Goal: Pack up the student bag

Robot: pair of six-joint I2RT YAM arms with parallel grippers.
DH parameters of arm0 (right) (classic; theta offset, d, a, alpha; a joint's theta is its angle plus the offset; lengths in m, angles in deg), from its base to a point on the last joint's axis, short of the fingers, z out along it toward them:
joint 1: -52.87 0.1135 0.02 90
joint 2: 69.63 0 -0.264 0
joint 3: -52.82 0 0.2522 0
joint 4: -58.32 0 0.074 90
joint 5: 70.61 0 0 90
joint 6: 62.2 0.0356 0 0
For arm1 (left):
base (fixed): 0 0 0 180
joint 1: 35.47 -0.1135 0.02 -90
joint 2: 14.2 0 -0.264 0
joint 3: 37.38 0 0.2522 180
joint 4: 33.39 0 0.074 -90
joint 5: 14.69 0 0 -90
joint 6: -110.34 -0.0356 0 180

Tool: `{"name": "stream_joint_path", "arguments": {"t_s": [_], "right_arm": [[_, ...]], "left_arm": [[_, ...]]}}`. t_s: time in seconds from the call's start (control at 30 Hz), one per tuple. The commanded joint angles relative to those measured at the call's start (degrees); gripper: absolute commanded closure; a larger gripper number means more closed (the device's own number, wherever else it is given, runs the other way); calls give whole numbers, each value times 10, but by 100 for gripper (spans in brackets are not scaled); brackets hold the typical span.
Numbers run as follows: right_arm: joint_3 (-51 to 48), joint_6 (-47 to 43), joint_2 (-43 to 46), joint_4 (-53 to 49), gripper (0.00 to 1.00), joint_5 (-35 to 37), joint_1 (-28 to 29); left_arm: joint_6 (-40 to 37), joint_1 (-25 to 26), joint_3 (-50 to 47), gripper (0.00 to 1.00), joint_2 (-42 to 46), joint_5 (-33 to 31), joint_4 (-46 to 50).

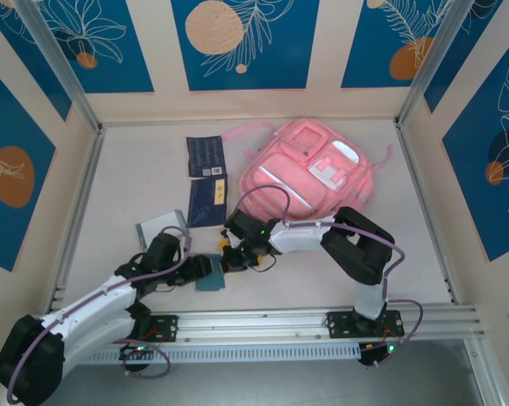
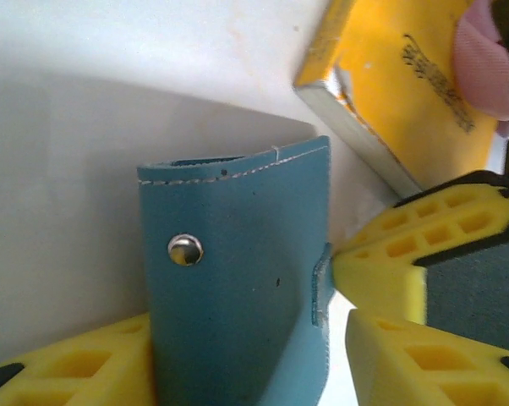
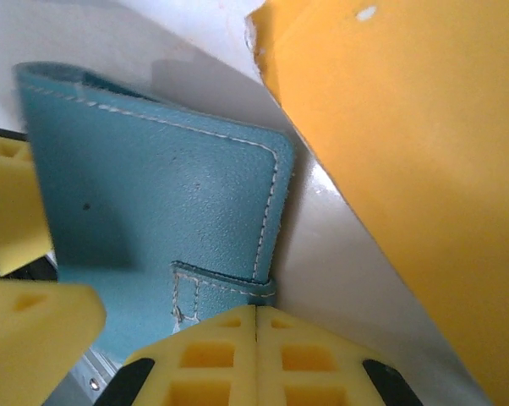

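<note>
Left claw (image 2: pixel 250 372) spread astride a teal wallet (image 2: pixel 238 279), one finger touching it; right claw (image 3: pixel 254 338) pressed together, tips against the wallet's tab, by the counter (image 1: pixel 128 186) near edge; bag (image 1: pixel 309 173) lies toward the far edge.

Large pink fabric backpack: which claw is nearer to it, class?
Right. The right claw lies near the front-left corner of the pink fabric backpack; the left claw is farther away, down-left.

Teal wallet (image 2: pixel 238 296) grained leather, shiny metal snap (image 2: pixel 185 249); pink backpack (image 1: pixel 309 173) soft cloth
</note>
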Motion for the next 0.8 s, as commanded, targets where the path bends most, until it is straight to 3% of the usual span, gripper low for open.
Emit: {"name": "stream_joint_path", "arguments": {"t_s": [0.0,0.43,0.57,0.77], "right_arm": [[-11,6,-16,1,100,-5,-4],[-27,12,2,10,100,5,-10],[-32,8,16,8,100,5,-13],[-32,17,-12,30,100,-21,-15]], "left_arm": [[6,1,-11,48,10,56,-61],[1,2,-15,79,21,51,-47],[-2,2,-13,77,13,47,-43],[3,2,-7,64,-14,59,-68]]}}
